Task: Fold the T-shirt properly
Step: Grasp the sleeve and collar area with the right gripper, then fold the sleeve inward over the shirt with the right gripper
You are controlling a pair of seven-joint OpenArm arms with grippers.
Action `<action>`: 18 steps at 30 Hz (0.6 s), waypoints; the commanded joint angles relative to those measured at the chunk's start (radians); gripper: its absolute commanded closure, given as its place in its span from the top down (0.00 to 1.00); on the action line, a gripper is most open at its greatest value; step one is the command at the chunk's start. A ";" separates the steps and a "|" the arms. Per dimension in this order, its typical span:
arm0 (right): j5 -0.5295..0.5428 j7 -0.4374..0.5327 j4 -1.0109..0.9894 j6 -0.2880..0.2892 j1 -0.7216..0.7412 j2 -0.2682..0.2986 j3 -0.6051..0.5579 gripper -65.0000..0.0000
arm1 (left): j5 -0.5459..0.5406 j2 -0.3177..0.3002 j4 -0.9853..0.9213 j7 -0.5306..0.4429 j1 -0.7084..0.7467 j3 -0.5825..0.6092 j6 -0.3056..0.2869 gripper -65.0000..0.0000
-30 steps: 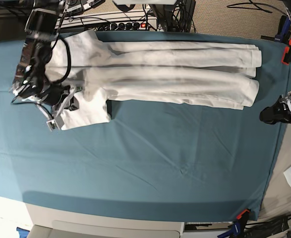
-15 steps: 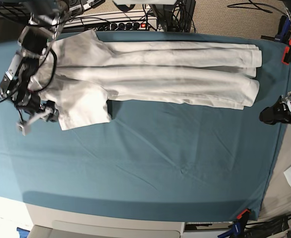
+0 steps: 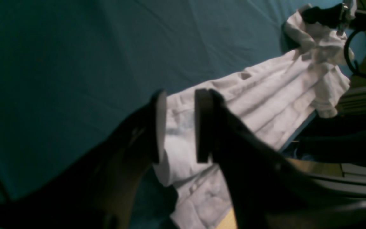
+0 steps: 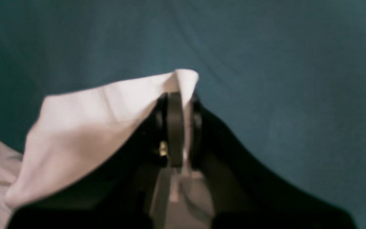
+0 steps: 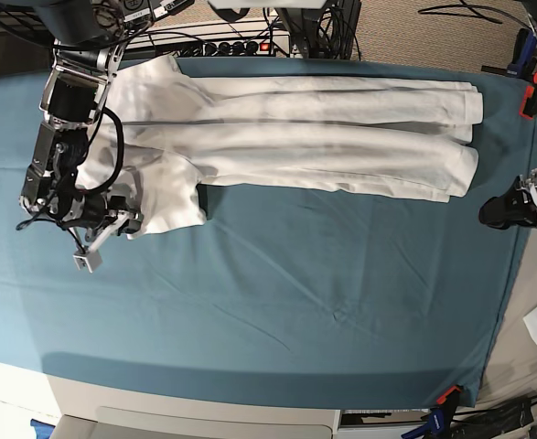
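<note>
One teal table cover [image 5: 277, 302], cables [image 5: 241, 41] behind.

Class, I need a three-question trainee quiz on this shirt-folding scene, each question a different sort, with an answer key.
1. True or false: the right gripper has its jaws closed on an edge of the wrinkled white cotton T-shirt.
2. The left gripper is: A) clamping the shirt, B) parted above the shirt's far end, C) out of view.
3. Fill in: the shirt lies on a ____-coloured table cover.

Key: 1 true; 2 B; 3 teal.
</note>
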 commanded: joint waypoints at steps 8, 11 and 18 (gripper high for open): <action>-0.014 -0.055 0.361 0.031 -0.084 -0.001 -0.003 0.00 | -0.026 -0.028 0.014 -0.016 -0.018 -0.009 -0.001 0.26; -0.014 -0.042 0.476 0.033 -0.173 -0.018 -0.003 0.00 | -0.026 -0.028 0.014 -0.016 -0.018 -0.009 -0.001 0.26; 0.031 -0.035 0.660 0.034 -0.410 -0.064 -0.003 0.00 | -0.026 -0.028 0.014 -0.016 -0.018 -0.009 -0.001 0.26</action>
